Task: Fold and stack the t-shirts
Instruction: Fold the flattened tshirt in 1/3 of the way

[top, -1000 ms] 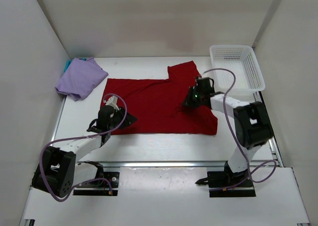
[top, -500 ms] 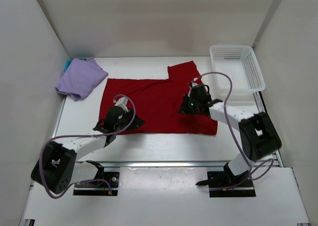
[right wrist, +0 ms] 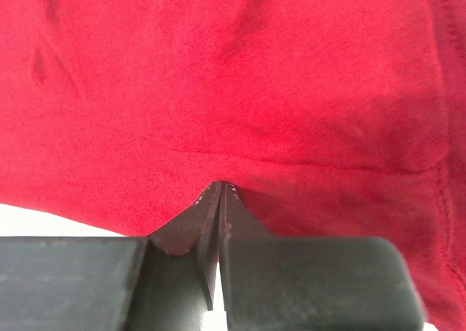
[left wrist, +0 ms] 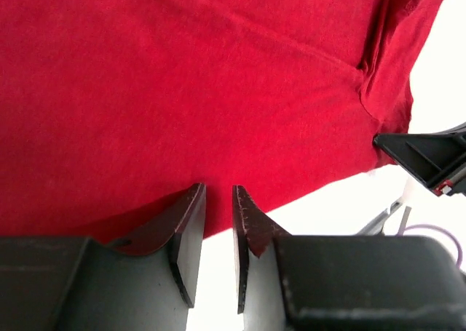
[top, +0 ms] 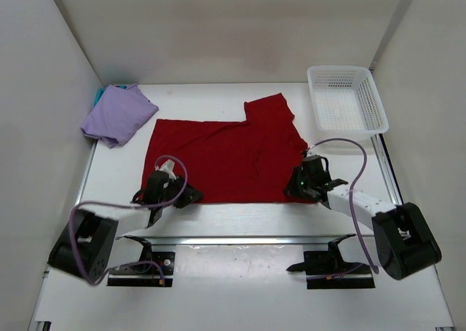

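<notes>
Both arms pulled back to near hem of red t-shirt [top: 226,156], spread on table [top: 116,172]. Right gripper [right wrist: 220,185] clenched, apparently pinching hem; left gripper [left wrist: 218,190] narrowly parted, nothing caught. Close left on hem, then lift together.

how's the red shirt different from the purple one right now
The red t-shirt lies spread flat mid-table; the lavender t-shirt sits bunched in the far left corner. The left gripper and right gripper are at the red t-shirt's near edge; neither is near the lavender t-shirt. Both are plain cloth, resting on the table.
</notes>
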### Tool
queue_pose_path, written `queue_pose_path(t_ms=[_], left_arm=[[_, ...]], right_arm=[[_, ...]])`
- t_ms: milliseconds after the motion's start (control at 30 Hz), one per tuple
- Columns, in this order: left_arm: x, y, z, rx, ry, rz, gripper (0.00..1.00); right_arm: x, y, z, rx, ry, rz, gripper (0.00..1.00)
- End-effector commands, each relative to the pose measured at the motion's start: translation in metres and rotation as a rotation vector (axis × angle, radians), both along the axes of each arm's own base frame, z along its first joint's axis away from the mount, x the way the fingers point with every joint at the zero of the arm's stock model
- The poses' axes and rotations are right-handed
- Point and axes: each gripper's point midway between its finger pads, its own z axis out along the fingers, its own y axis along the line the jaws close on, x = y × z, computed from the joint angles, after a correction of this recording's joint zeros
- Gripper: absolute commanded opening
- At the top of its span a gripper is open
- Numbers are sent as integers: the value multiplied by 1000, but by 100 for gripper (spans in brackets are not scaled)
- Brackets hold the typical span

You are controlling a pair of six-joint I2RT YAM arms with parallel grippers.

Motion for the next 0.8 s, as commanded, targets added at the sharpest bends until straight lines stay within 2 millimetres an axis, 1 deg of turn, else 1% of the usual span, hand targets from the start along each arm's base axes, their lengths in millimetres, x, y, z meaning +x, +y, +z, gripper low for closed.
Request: queue_pose_path(t_ms=[0,33,67,100,133,167,200,233,267,300,333,367,400,433,467,500,533,567,600,633,667,700,733,767], left_arm=[[-35,16,-12,4,45,35,33],[-42,22,-18,18,64,54,34],[-41,23,-10,2,27,68,34],[-36,27,-1,3,-17,89,37],[-34,30,4,17,-24,92,38],[-23,33,19,22,-68,112,41],[-17,32,28,39,-101,92,43],[-4,29,49,41,-141,80,44],[11,28,69,57,-185,78,45],[16,25,70,71,-181,66,46],[33,24,92,63,-229,76,46],[46,21,106,52,-255,73,45],[60,25,107,62,-254,104,45],[78,31,116,73,-270,147,46],[95,34,130,73,-300,167,46],[110,46,118,104,-265,196,46],[130,60,129,128,-280,238,44],[152,80,123,170,-250,293,44],[173,84,122,167,-236,304,43],[185,101,100,196,-180,334,41],[205,115,111,226,-196,365,41],[221,127,104,261,-150,380,39],[229,134,82,309,-103,369,38],[246,142,95,363,-130,376,37]], right_arm=[[-51,-13,-28,-73,116,-2,0],[-60,-11,-30,-58,128,-3,0],[-63,-7,-28,-38,127,-5,0],[-63,-1,-21,-2,113,4,3],[-57,2,-11,22,89,6,10],[-44,6,4,47,44,1,15],[-31,10,22,62,6,3,24],[-25,11,31,57,-19,8,29],[-7,11,48,62,-73,6,31],[10,16,71,79,-131,11,33],[22,18,77,95,-146,25,32],[39,19,89,99,-167,33,29],[56,23,107,103,-220,50,21],[77,25,113,102,-243,54,11],[89,23,102,95,-214,48,6],[105,31,120,136,-238,72,0],[115,36,113,150,-223,86,0],[131,43,117,165,-240,92,0],[140,53,123,174,-256,115,0],[145,60,131,193,-280,132,0],[145,70,128,208,-278,157,0],[144,77,126,208,-274,192,1],[143,84,128,225,-276,217,0],[140,89,122,225,-266,241,0]])
